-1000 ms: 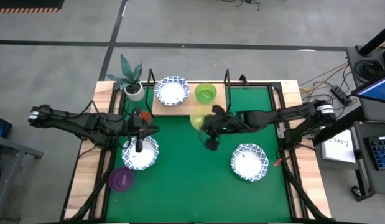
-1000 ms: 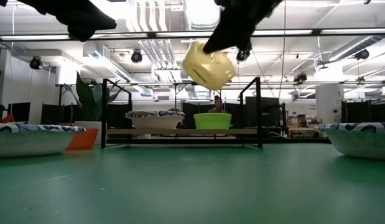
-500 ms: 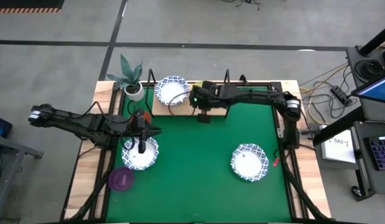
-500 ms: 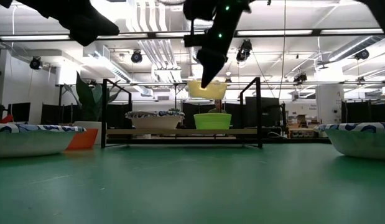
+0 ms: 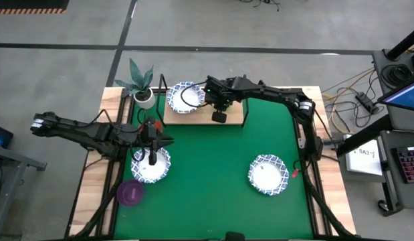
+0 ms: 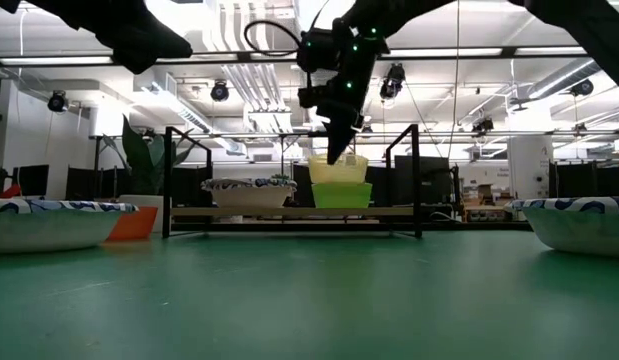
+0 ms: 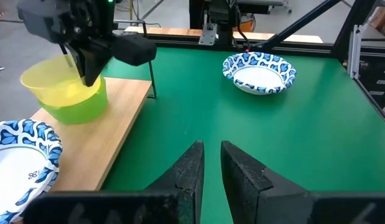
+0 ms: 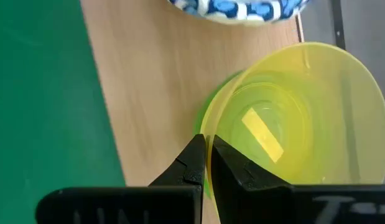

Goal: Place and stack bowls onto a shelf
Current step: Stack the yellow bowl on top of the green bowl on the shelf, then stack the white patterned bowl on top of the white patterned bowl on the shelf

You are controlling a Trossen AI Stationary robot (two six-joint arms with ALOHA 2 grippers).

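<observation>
**Yellow bowl in green bowl on shelf**

Around:
- A plant pot (image 5: pixel 144 96) just past the shelf's left end.
- A green mat (image 5: pixel 213 181) over most of the table.
- Black posts (image 6: pixel 416 178) up at the shelf's corners, near the stacked bowls.
- From above, the right arm across the shelf (image 5: pixel 198 117), hiding the yellow and green bowls there.
- The left arm over part of the red bowl (image 5: pixel 150 124).

Counted:
- Three blue bowls: one on the shelf (image 5: pixel 184 98), one on the mat's left (image 5: pixel 151 165), one on the mat's right (image 5: pixel 267 174).
- One purple bowl (image 5: pixel 131 192) at the mat's left edge, near the left blue bowl.
- One red, one green, one yellow.
- Two arms.

Bowl and tool:
- Yellow bowl (image 6: pixel 338 167) inside the green bowl (image 6: pixel 341 195), both on the shelf, just beside the blue bowl there.
- Right gripper (image 8: pixel 204 149) above the stack, pointing down, pinched tight on the yellow bowl's rim.
- One finger inside the bowl, one outside.

Left gripper (image 7: pixel 212 155) up over the mat's left side, above the left blue bowl. Only a thin gap between its fingers, nothing in it.
</observation>
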